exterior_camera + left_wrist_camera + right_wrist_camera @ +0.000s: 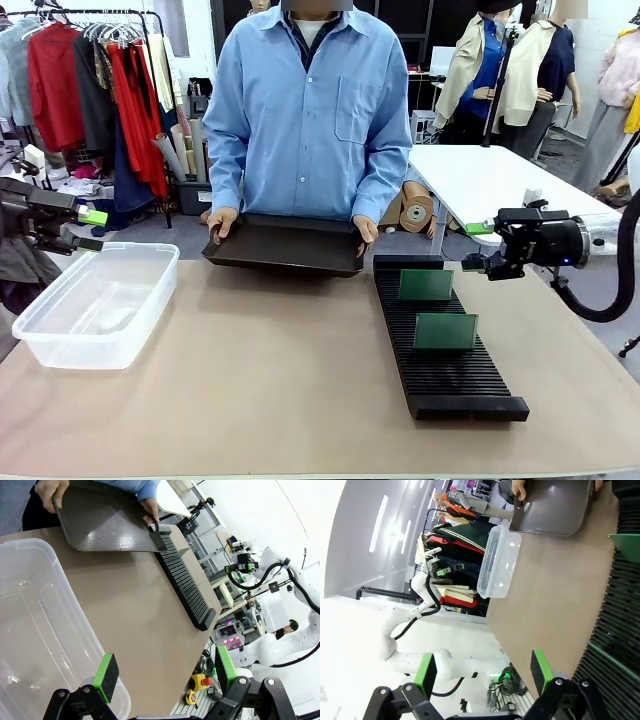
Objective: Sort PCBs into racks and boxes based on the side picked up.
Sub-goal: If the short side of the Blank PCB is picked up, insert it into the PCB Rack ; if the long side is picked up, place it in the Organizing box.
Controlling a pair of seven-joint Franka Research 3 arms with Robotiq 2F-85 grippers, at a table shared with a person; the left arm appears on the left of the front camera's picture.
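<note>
Brown tabletop (270, 380) in a lab with a clothes rail behind; person in a blue shirt at the far side, both hands on a shallow black tray (285, 245) tipped up at the far edge of the table, nothing visible in it.

Black slotted rack (445, 345) lies right of centre, long axis running from the far side toward the robot, slightly angled. Two PCBs stand upright in its slots, faces across the rack, long edges parallel to the slots: far PCB (426, 285) near the rack's far end, near PCB (446, 331) about mid-rack, apart from each other. Both show a dark green face to the front camera.

Clear box (100, 300) sits on the table's left side, long axis roughly far-to-near; whether it holds anything I cannot tell.

Left gripper (165, 672) hovers over the box's outer rim, jaws spread wide, nothing between the green pads. Right gripper (485, 672) hangs beside the rack's right side, above the table, jaws spread wide, holding nothing; in the right wrist view the rack fills the right side with a PCB edge showing.
</note>
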